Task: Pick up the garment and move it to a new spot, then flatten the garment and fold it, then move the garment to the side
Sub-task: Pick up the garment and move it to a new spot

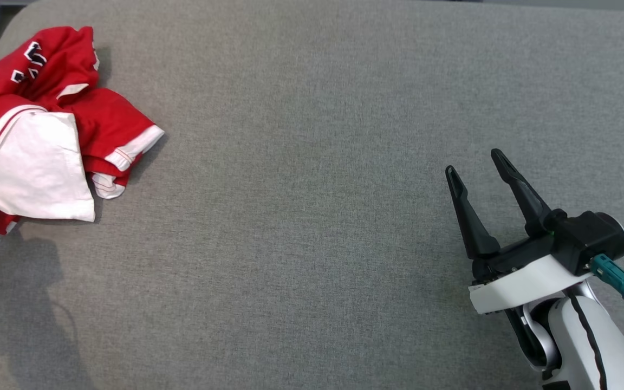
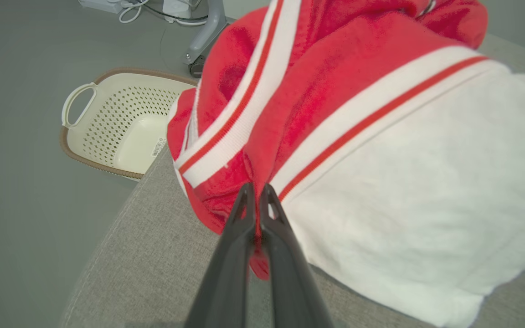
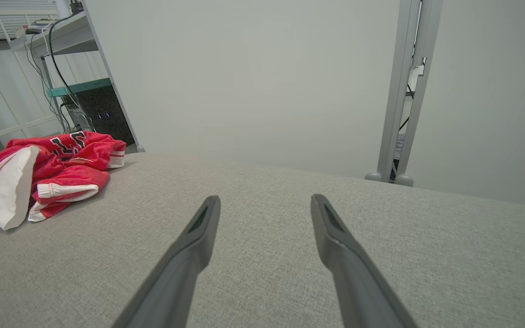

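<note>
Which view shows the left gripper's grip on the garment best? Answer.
Left wrist view: left gripper pinches a red fold of the garment, close up. Head and right wrist views show the crumpled garment from afar.

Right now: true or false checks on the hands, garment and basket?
1. The left hand is shut on the garment. True.
2. The right hand grips the garment. False: it is open, over bare table, apart from the garment.
3. The garment lies flat and folded. False: it is crumpled in a heap.
4. A basket sits on the floor by the table. True.
</note>
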Available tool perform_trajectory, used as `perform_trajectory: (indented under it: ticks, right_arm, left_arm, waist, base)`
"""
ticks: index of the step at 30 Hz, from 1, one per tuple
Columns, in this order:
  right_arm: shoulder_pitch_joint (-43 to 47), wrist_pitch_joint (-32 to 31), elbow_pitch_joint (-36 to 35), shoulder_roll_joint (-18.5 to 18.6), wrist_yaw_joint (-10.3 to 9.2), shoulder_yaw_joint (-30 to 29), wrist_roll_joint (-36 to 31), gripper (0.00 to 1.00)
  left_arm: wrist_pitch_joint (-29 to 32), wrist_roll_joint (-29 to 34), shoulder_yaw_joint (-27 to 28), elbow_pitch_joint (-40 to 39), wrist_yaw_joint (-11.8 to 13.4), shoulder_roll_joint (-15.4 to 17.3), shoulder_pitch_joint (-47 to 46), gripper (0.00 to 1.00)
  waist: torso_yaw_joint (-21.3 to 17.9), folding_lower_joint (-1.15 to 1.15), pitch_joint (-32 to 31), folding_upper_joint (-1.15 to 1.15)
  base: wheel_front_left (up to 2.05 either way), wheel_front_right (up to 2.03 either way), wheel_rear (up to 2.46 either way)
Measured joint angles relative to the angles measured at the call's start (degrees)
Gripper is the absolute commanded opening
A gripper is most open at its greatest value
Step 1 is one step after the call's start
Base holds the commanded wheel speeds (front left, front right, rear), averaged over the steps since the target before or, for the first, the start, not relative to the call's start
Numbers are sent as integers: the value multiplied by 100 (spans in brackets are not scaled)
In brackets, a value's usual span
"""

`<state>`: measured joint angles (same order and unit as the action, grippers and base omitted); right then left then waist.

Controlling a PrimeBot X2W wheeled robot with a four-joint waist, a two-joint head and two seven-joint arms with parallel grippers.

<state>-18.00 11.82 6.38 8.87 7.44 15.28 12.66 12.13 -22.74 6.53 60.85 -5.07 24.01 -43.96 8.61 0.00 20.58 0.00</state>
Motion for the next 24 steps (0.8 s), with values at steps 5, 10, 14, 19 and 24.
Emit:
perform_trajectory:
  ticks: [5,10,14,19,24]
  right_arm:
    - [104,87,93,-70,0,-46,67,100]
    - [306,171,205,-111,0,-143,159,100]
    - [485,233,298,-176,0,-145,249,100]
    - [595,258,359,-249,0,-141,324,100]
    - [700,289,394,-297,0,-165,379,100]
  left_arm:
    - [-274,59,-132,-171,-100,136,12,0]
    - [-255,53,-224,-717,-145,207,29,0]
    - [94,24,-383,-1736,-168,46,86,0]
    - [660,-133,-497,-3132,-115,-163,336,0]
    - [1346,-271,-672,-4499,7,-388,661,0]
  waist:
    - [-14,0,-303,0]
    - [-28,0,-700,0]
    - [-61,0,-1102,0]
    - [-215,0,-1443,0]
    - [-558,0,-1681,0]
  base:
    - [0,0,0]
    - [0,0,0]
    - [0,0,0]
    - [0,0,0]
    - [0,0,0]
